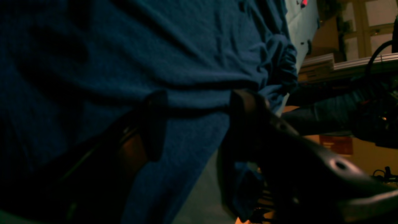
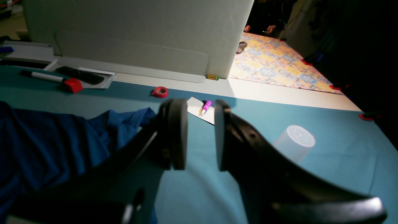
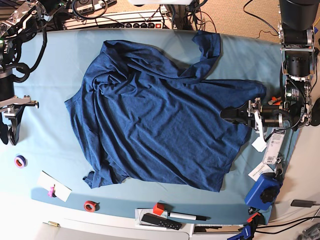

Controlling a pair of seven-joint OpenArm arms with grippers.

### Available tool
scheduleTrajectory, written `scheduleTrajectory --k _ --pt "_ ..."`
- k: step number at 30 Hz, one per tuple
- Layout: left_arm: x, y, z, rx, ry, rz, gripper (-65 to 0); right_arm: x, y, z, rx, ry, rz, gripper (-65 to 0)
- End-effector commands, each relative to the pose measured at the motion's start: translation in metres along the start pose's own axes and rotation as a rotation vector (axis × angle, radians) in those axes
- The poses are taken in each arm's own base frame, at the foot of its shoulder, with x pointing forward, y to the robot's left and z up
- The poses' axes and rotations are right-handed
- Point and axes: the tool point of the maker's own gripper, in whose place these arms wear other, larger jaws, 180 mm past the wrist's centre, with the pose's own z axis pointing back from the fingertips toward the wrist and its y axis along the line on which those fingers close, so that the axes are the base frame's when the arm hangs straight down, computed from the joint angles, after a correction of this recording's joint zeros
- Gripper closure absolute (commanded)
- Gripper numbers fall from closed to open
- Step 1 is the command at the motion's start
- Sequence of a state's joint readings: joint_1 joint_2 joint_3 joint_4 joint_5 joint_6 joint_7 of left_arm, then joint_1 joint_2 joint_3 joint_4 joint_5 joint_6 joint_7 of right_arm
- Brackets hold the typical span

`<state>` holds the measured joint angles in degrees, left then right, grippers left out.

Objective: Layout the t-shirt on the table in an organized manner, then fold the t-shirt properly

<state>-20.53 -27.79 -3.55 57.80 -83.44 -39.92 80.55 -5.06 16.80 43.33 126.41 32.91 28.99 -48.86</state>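
The t-shirt point(image 3: 160, 115) lies spread but wrinkled across the middle of the table point(image 3: 55, 75), one sleeve toward the far edge. The left gripper point(image 3: 231, 114) hovers over the shirt's edge, its fingers point(image 1: 155, 124) spread with nothing between them. The right gripper point(image 2: 200, 137) hangs beside the shirt over bare table, fingers point(image 2: 178, 133) apart, empty. Nearby lie a roll of red tape point(image 2: 160, 92) and a plastic cup point(image 2: 295, 141).
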Motion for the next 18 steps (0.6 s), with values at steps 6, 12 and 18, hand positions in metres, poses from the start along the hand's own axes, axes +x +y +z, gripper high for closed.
scheduleTrajectory --k 6,12,18 --pt "0.0213 -0.0054 0.0099 -0.003 -0.047 -0.040 -33.0 0.0164 -0.0021 0.0013 -0.004 -0.056 0.023 -15.4" --pt "0.0211 -0.0053 0.0100 -0.002 -0.046 -0.040 -33.0 0.0165 -0.0016 0.0012 -0.004 -0.059 0.019 -15.4" --pt "0.0211 -0.0052 0.0101 -0.002 -0.046 -0.040 -33.0 0.0169 -0.0014 0.0011 -0.003 -0.061 0.019 -15.4"
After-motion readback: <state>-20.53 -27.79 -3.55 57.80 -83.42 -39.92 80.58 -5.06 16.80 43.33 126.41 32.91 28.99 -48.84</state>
